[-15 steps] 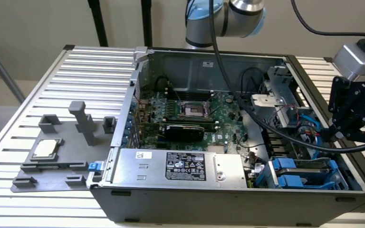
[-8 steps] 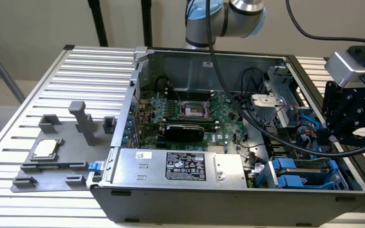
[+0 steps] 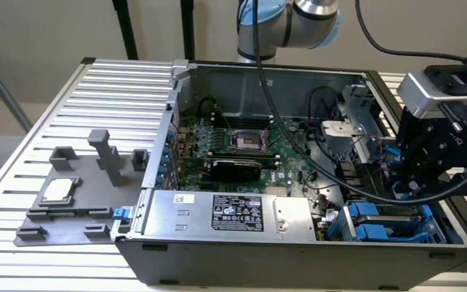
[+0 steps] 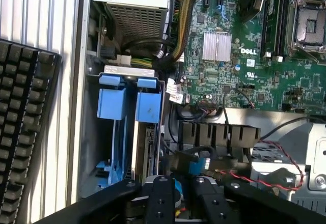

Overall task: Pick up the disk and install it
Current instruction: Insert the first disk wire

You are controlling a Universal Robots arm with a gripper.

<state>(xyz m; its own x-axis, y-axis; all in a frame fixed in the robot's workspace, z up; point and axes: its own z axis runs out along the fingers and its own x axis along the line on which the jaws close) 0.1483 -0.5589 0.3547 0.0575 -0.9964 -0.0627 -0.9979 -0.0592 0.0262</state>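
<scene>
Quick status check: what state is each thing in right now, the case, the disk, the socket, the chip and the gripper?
Case: open, side panel off.
Disk: slotted on edge in the drive bay, beside another blue carrier.
Socket: bare, no cooler over it.
Chip: lying flat in the grey holder.
Gripper: hanging low over the drive bay.

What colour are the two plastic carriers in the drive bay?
The carriers are bright blue, seen best in the wrist view.
</scene>
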